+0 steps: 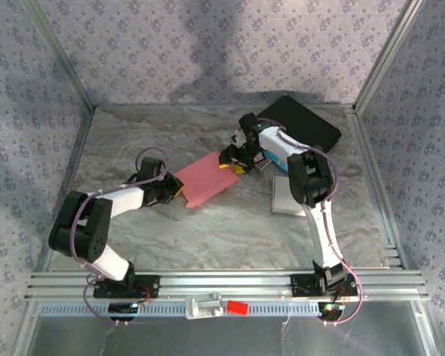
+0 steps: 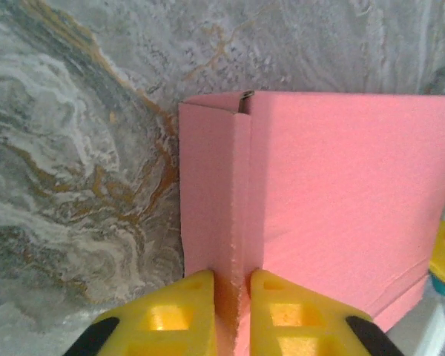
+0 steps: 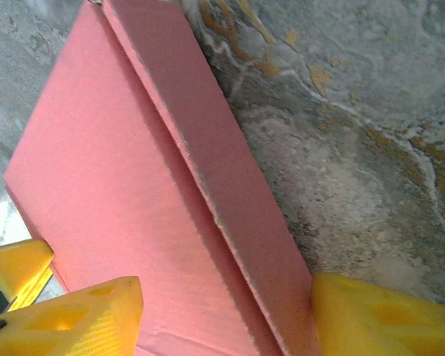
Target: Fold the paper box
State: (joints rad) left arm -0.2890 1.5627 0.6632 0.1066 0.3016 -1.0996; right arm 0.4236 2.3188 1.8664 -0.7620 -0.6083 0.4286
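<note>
We see the marbled table (image 1: pixel 230 230) across most of the frame, with a black pad (image 1: pixel 300 122) at its upper right. The pink paper box (image 1: pixel 208 180) lies at centre. Our left gripper (image 1: pixel 178 187) pinches the box's lower-left flap between its yellow fingers (image 2: pixel 178 311). Our right gripper (image 1: pixel 233 159) stands spread, straddling the box's upper-right edge.

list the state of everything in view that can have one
pink paper box: partly folded, one side flap raised
left gripper: shut, pinching the box's raised flap
right gripper: open, fingers either side of the box's edge
black flat object: lying flat at the back, untouched
</note>
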